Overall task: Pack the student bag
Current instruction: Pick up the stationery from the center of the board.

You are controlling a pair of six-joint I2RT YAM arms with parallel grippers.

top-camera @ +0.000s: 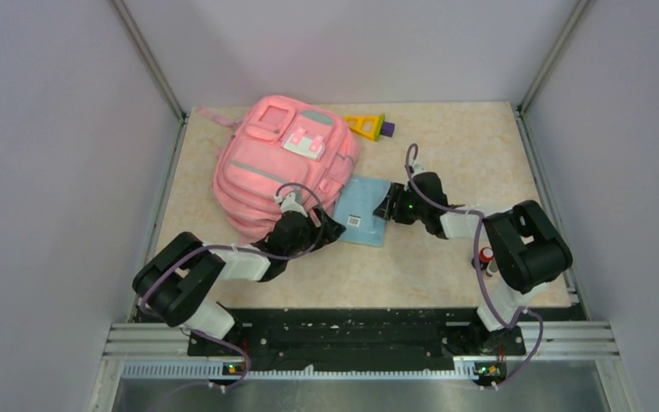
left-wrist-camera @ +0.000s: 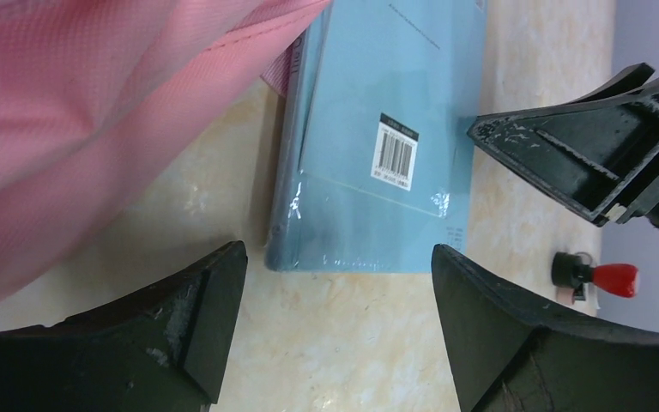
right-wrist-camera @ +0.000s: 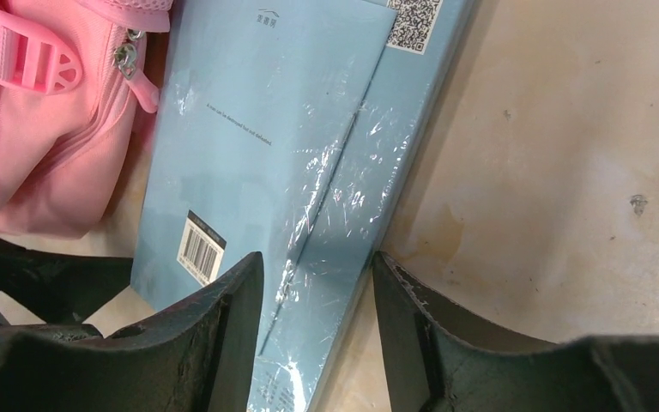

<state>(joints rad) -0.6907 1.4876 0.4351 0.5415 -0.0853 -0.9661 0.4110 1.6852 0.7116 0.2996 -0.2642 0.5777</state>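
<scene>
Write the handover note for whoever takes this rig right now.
Left claw: open, empty, at the near corner of the blue book.
Right claw: jaws apart over the book's right edge, not clamped.
Student bag: far left of the table; book flat beside it.
Done: nothing visibly packed.
Left: book, red-capped marker and orange triangle lie outside the bag.

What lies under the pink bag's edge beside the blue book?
One corner of the blue book goes under the fabric of the student bag. How far it reaches, and anything else below the bag, is covered.
</scene>
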